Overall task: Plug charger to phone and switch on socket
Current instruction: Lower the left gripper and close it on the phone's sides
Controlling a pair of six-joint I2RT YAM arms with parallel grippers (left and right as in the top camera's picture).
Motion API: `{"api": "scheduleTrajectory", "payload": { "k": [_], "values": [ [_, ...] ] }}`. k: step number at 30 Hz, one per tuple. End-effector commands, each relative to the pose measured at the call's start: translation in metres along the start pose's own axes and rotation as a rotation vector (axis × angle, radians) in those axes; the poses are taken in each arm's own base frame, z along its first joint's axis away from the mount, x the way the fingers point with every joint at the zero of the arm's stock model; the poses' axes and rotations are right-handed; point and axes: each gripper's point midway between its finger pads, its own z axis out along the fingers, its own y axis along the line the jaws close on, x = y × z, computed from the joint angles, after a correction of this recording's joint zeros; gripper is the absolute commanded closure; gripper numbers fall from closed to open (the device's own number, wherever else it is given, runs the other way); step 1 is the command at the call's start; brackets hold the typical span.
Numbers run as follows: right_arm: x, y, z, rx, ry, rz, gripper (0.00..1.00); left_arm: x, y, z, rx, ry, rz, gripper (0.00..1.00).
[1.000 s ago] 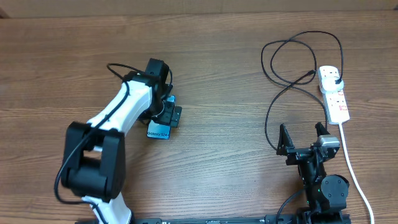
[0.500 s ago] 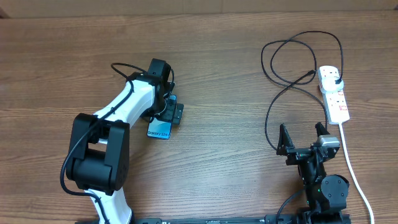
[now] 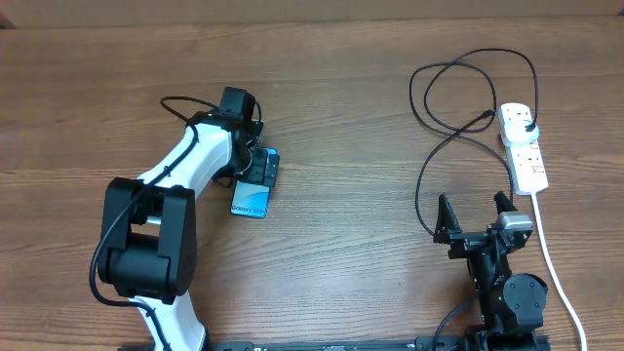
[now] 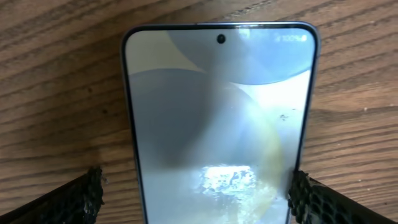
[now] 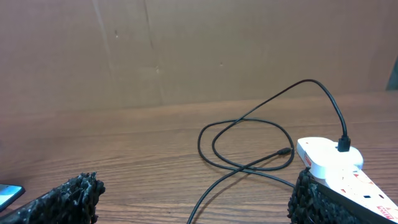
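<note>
Left end effector (image 4: pixel 196 202) astride phone (image 4: pixel 217 106)

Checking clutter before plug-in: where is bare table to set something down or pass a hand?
The widest bare wood lies between the phone and the loops of the charger. Another patch: the far left corner, beyond the left arm. The right side is crowded: charger, socket, white cord and right gripper.

Robot lab: wood table (image 3: pixel 341 195), cardboard backdrop (image 5: pixel 186 50).
</note>
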Motion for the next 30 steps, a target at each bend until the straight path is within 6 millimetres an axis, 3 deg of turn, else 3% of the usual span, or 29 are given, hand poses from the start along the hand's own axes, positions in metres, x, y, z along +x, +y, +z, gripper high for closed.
{"api": "scheduleTrajectory", "payload": {
  "k": [1,12,30],
  "values": [
    [0.001,-0.001,0.000,0.003,-0.005,-0.003,0.00,0.005,-0.014,0.006,0.054,0.022,0.028,0.00],
    [0.002,-0.001,0.000,0.003,-0.005,-0.003,0.00,0.007,-0.025,0.005,0.106,0.027,0.053,0.01],
    [0.002,-0.001,0.000,0.003,-0.005,-0.003,0.00,0.006,-0.021,0.007,0.086,0.021,0.059,0.00]
  ]
}}
